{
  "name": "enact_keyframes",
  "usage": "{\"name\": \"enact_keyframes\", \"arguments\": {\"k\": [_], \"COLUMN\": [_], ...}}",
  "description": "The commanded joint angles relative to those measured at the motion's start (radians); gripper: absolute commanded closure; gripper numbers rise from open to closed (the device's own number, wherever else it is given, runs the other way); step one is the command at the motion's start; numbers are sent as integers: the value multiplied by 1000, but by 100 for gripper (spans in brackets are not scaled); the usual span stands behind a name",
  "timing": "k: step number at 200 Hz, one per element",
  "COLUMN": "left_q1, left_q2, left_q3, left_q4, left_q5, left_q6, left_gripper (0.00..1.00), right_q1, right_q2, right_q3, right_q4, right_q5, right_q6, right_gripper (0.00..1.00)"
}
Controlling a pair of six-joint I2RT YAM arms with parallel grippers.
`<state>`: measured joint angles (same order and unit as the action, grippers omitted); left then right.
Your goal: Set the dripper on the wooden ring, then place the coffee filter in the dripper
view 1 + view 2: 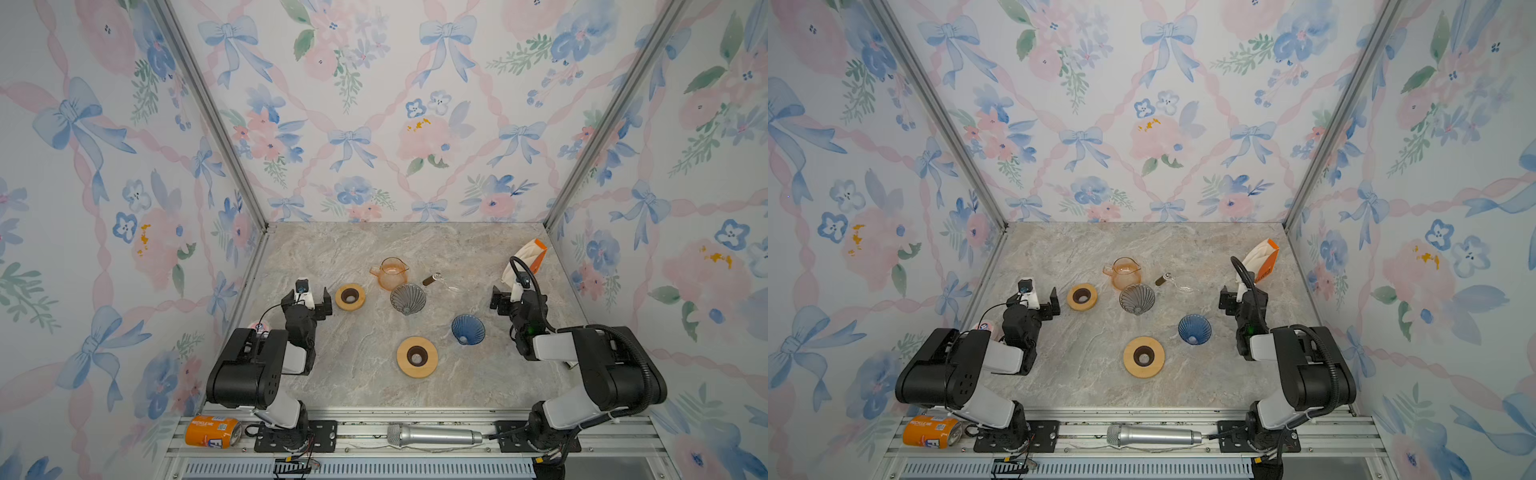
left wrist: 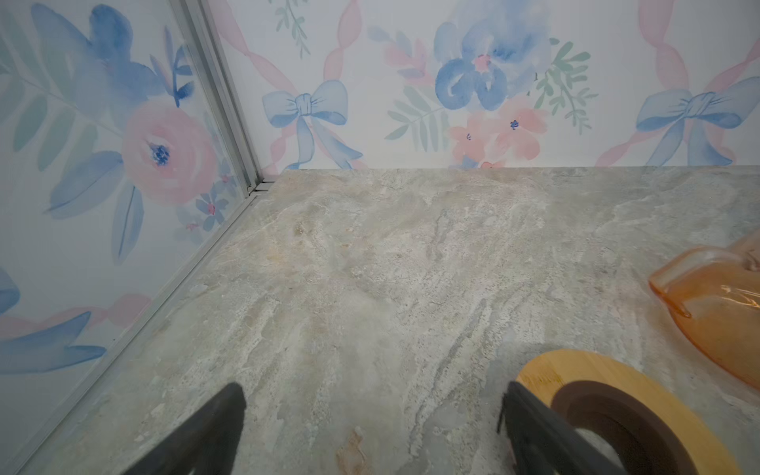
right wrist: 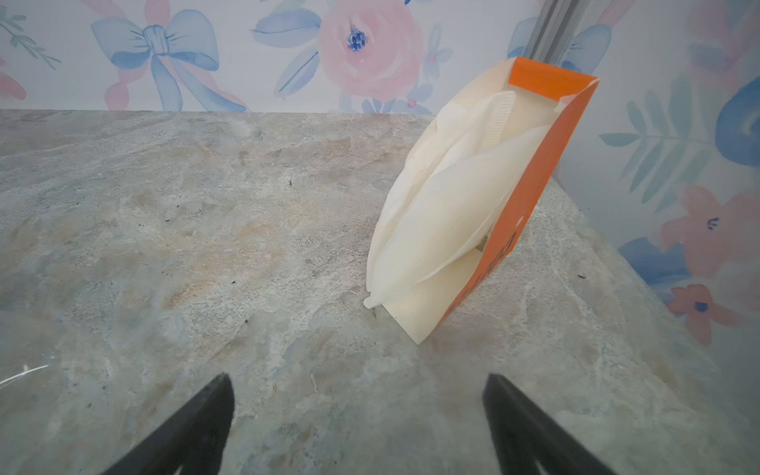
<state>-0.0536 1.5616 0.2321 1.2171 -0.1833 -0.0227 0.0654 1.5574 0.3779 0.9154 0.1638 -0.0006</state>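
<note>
Left pincer (image 2: 374, 386), right pincer (image 3: 358, 376): wide, empty

Three walls (image 1: 374, 104) close the booth, papered in pale watercolour: blue bows, pink roses, pink ribbon in a lattice. Two aluminium posts (image 1: 217, 124) run down the corners, meeting the tabletop (image 1: 374, 241) at about 10 and 2 o'clock in both top views. The top is grey-beige marbled stone, or perhaps a print of it; the pictures are too soft to tell. At 6 o'clock an aluminium rail (image 1: 374, 415) borders it, with a slotted grille (image 1: 415, 469) below. Light is even and soft, shadows faint.
</note>
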Motion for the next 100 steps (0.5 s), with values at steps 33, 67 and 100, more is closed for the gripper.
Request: {"name": "enact_keyframes", "arguments": {"k": [33, 67, 100], "left_q1": [-1, -2, 0], "left_q2": [6, 6, 6], "left_q3": [5, 4, 6], "left_q4": [1, 1, 0], "left_q5": [-6, -6, -1], "left_q6": [-8, -9, -10], "left_gripper": [2, 2, 2], "right_q1": [-4, -4, -4], "right_q2": [-8, -8, -8], "right_q3": [14, 13, 14], "right_q4": [-8, -7, -9], "right_q5": [0, 0, 0], "right_q6": [5, 5, 5], "right_gripper": [3, 4, 4]}}
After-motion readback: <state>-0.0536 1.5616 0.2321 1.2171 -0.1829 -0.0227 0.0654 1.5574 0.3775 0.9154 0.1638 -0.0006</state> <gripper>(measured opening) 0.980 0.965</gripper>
